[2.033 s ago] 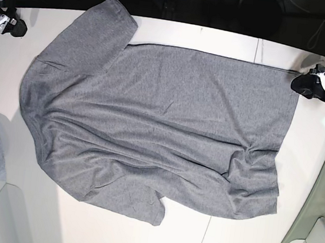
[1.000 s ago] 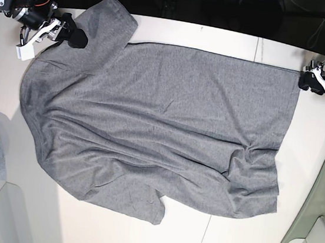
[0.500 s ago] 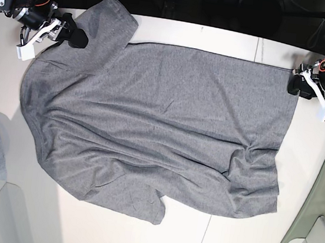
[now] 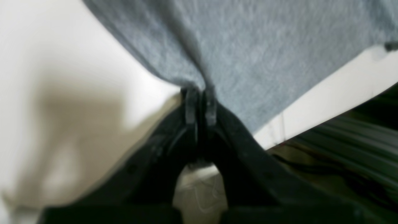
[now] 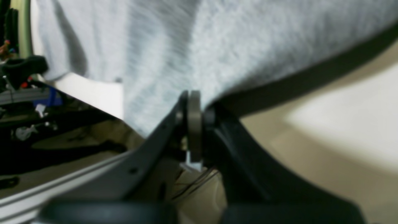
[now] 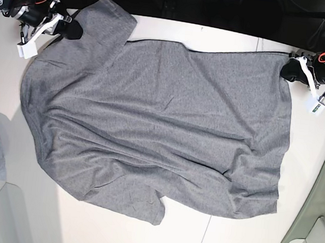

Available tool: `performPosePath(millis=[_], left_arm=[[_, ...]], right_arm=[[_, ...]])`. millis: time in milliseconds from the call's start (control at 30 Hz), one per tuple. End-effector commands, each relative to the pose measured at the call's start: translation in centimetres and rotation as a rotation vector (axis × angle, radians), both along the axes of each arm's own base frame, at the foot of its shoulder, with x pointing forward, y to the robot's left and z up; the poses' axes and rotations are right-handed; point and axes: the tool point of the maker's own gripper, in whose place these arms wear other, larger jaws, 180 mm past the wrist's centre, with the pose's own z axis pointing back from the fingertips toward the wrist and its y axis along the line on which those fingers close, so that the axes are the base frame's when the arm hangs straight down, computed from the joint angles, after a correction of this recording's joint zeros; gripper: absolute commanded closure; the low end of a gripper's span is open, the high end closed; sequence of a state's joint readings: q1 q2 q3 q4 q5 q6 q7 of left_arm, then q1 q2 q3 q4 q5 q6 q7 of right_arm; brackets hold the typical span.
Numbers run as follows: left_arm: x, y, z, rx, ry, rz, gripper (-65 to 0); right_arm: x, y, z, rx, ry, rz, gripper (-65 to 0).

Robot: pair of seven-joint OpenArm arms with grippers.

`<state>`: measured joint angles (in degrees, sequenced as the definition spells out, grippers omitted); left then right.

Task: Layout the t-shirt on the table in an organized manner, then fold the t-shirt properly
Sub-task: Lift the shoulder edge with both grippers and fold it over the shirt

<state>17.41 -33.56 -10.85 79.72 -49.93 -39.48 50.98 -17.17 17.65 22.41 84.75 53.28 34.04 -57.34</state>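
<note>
The large heather-grey short-sleeved knit t-shirt [image 6: 150,126] lies spread across the wide flat white table [image 6: 314,164], rumpled with long creases toward its lower hem. At the shirt's far hem corner, the left gripper [image 6: 288,70] is clamped tight on the fabric; the wrist view shows its black fingertips [image 4: 191,105] pinching a fold of grey knit. At the shirt's far sleeve, the right gripper [image 6: 73,29] is closed on the cloth too, fingers [image 5: 194,124] pressed together. Small white tags hang from both arms, but no writing is readable. No logo shows on the shirt.
</note>
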Motion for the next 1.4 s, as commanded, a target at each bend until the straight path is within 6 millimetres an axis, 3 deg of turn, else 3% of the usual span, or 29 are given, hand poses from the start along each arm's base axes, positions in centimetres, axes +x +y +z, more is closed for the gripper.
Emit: performPosePath(millis=[0,367,633,733,933,1133,1367], left_arm=[[1.0,0.7,1.6,-0.002,-0.048,0.001,0.0],[0.4,1.7,8.4,-0.062,-0.157,0.047,0.0],[-0.3,4.2,11.1,-0.038,-0.222,0.119,0.0],[0.1,4.3,11.5,-0.052,-0.247,0.131,0.0],[1.4,5.2,10.7,0.053,-0.323,0.13,0.0],[2.9,5.2,8.6,0.055,-0.295,0.131,0.0],[5.4,6.7,8.4,0.029,-0.323,0.203,0.0]], right_arm=[[0.5,-0.9,1.3,-0.019,-0.046,0.007,0.0],[-0.5,-3.5,5.8,-0.162,-0.147,0.057,0.0],[-1.4,-4.3,7.1,-0.189,-0.164,0.046,0.0],[-0.3,-4.5,7.7,-0.189,-0.207,0.027,0.0],[4.3,-5.3,9.0,-0.206,-0.317,-0.016,0.0],[7.9,-5.8,8.5,-0.159,-0.336,-0.063,0.0],[11.8,-6.2,8.7,-0.11,-0.378,-0.121,0.0]])
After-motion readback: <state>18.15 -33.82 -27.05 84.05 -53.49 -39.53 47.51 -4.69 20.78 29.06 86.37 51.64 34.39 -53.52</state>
